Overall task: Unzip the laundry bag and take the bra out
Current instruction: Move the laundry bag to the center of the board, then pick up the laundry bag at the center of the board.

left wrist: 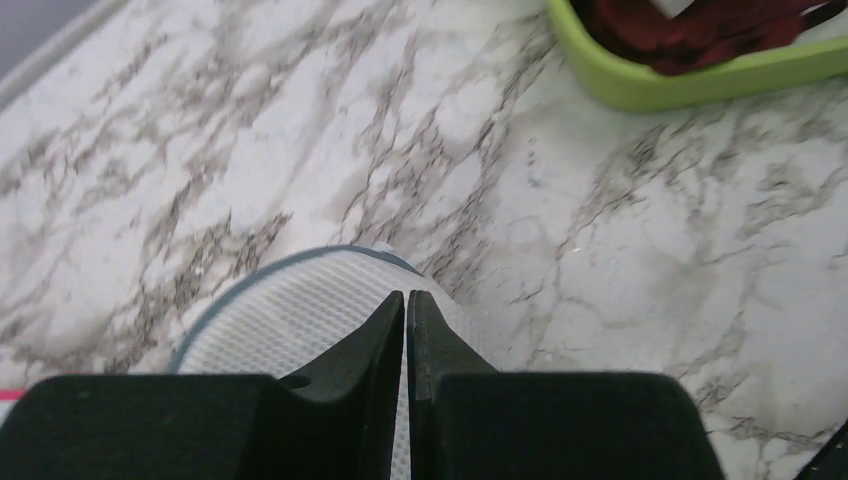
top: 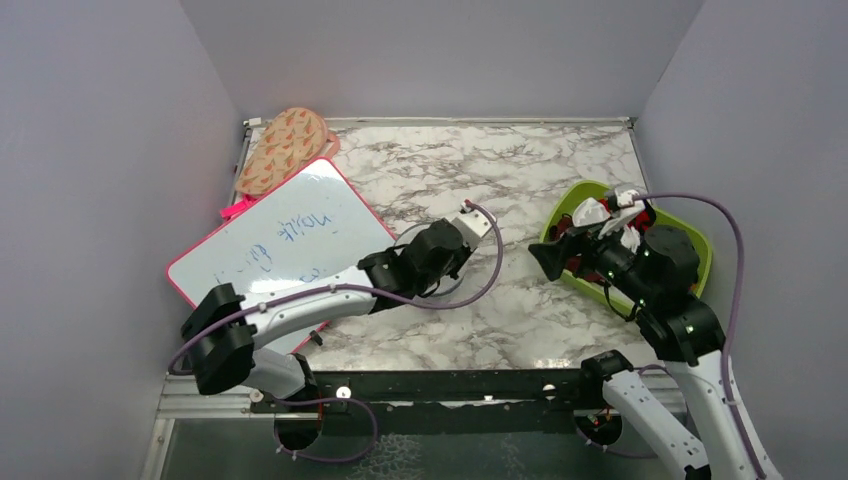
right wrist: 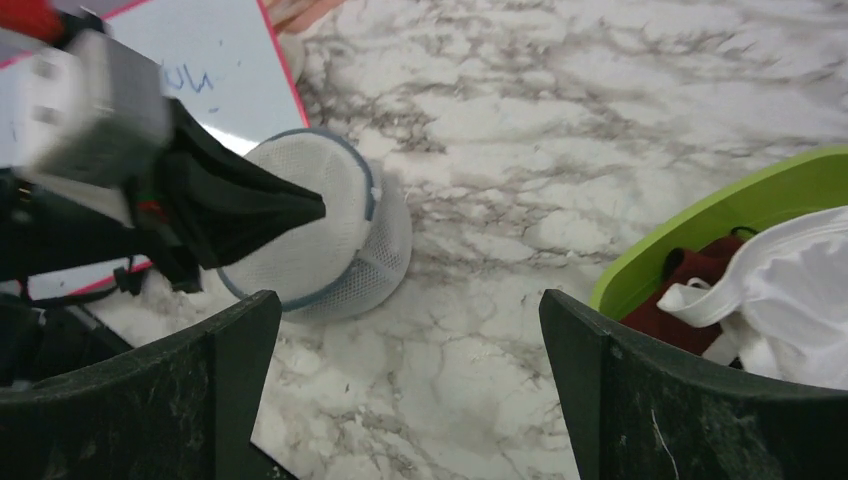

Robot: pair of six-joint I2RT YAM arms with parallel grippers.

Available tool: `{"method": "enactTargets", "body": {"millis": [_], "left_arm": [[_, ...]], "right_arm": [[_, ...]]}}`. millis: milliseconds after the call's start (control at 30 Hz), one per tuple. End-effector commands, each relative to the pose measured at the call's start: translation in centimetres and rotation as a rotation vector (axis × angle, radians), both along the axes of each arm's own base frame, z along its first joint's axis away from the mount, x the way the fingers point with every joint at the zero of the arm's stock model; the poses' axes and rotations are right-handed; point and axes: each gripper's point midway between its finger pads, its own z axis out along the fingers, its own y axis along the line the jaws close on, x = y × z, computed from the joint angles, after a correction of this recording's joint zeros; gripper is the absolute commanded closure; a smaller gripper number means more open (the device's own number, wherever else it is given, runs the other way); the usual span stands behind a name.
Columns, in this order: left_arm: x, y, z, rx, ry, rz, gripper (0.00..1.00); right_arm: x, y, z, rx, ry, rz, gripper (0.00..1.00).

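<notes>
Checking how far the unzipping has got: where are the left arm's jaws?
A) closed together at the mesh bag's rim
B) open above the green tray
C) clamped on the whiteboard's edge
A: the left gripper has its jaws pressed together, tips at the dark-edged rim of the laundry bag.

Light bright, even; soft shadows on white marbled tabletop (top: 540,320). We log blur: left arm's grey wrist block (right wrist: 95,100).

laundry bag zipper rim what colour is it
Blue-grey, ringing the white mesh laundry bag; clearest in the right wrist view.
</notes>
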Motion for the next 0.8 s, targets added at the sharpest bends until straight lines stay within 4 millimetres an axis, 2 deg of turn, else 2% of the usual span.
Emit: {"method": "enactTargets", "body": {"millis": [0,67,167,233,300,367,467,600,633,767], "left_arm": [[-1.9,-2.2,5.2,-0.158,-0.171,-0.218,1.00],[-2.1,-2.0,5.9,-0.172,-0.187,-0.233,1.00],[-2.3,-1.4,6.4,-0.171,-0.196,-0.231,1.00],[-2.3,-1.2,5.9,-0.163,-0.189,-0.221,1.00],[-2.1,-1.2,4.8,-0.117,-0.155,-0.177,0.98],[-1.7,-1.5,3.6,-0.081,-0.107,-0.105,0.71],[-1.3,-1.9,1.6,-0.033,-0.054,-0.035,0.42],[-1.1,-2.2,-0.2,0.009,-0.051,0.011,0.26],[-0.7,-2.2,-0.9,0.117,-0.112,0.104,0.01],[-0.8,-1.4,-1.8,0.251,-0.221,0.199,0.01]], "right_arm": [[-0.4,3.7,-1.7,0.031,0.067,0.210,0.00],[0.0,4.8,-2.1,0.055,0.079,0.267,0.03],[0.4,6.2,-3.9,0.056,0.077,0.351,0.10],[1.3,5.8,-4.7,0.064,0.097,0.297,0.11],[2.5,4.5,-5.0,0.057,0.110,0.179,0.11],[3.4,2.7,-4.5,0.059,0.099,0.048,0.11],[3.9,0.4,-3.2,0.062,0.052,-0.096,0.10],[4.0,-1.0,-1.9,0.036,0.023,-0.163,0.10],[3.5,-1.7,-1.3,0.016,0.028,-0.185,0.10],[2.7,-2.3,-0.7,0.037,-0.012,-0.205,0.10]]}}
